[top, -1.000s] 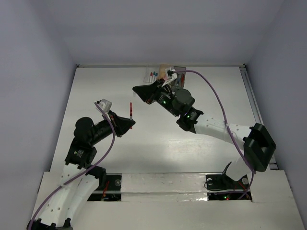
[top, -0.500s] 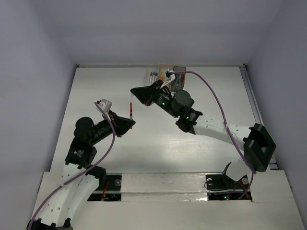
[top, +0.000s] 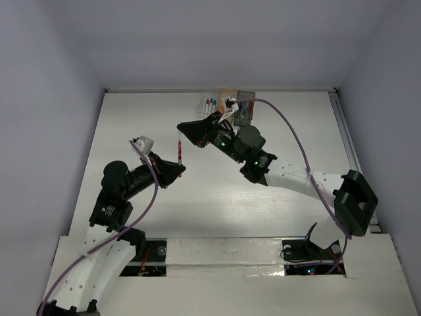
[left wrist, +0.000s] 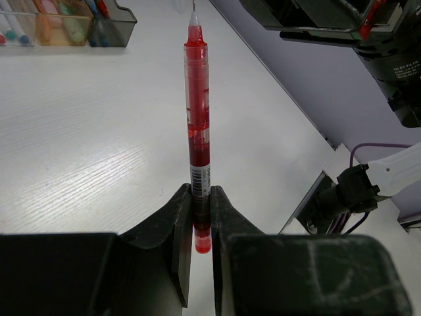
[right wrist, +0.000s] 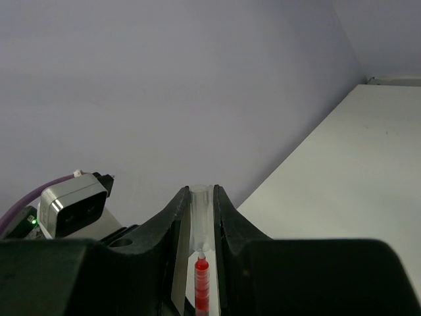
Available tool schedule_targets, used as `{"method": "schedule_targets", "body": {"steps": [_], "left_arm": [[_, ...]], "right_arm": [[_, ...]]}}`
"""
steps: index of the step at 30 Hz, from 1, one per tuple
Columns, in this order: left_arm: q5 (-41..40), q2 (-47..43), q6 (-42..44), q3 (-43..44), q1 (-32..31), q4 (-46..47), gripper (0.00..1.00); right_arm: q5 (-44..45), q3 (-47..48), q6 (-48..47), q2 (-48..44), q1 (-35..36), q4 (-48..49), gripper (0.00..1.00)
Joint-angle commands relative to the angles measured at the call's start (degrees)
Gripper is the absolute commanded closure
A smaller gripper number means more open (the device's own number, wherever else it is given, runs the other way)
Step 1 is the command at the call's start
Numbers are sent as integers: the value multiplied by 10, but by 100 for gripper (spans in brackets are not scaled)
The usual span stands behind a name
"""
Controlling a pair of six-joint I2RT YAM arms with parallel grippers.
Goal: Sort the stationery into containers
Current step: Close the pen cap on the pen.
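A red pen (left wrist: 197,112) stands up out of my left gripper (left wrist: 200,192), which is shut on its lower end. In the top view the pen (top: 179,151) points away from that gripper (top: 180,169) toward my right gripper (top: 181,127). The right gripper (right wrist: 200,192) is shut on a clear pen cap (right wrist: 201,217). The pen's tip (right wrist: 202,289) sits just below the cap's mouth, in line with it. The containers stand in a row at the far edge: clear (top: 209,102), orange (top: 226,97) and dark grey (top: 245,109), with pens inside.
Seen from the left wrist, the bins (left wrist: 62,25) lie far off at the top left, across bare white table (left wrist: 99,145). Purple cables (top: 299,141) arc over the right arm. Walls enclose the table on three sides.
My right gripper has edged slightly left and nearer to the pen's tip with the cap in it. The left arm and the pen have stayed still.
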Motion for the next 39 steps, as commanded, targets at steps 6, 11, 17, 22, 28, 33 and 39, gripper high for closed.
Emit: {"method": "schedule_targets", "body": {"steps": [6, 11, 17, 22, 28, 33, 39], "left_arm": [[4, -2, 1, -1, 3, 33, 100], [2, -5, 1, -1, 3, 32, 100], [-3, -7, -1, -1, 3, 30, 100], [-4, -9, 0, -1, 3, 30, 100], [-6, -9, 1, -1, 3, 29, 100], [-6, -9, 0, -1, 3, 29, 100], [-4, -8, 2, 0, 3, 30, 100]], "right_arm": [[-17, -9, -8, -7, 12, 42, 100], [-13, -26, -6, -14, 18, 46, 100], [-10, -42, -8, -21, 18, 58, 100], [-17, -43, -10, -23, 23, 44, 100], [-37, -64, -8, -27, 35, 10, 100], [-68, -93, 15, -30, 41, -14, 100], [-116, -88, 30, -33, 41, -91, 100]]}}
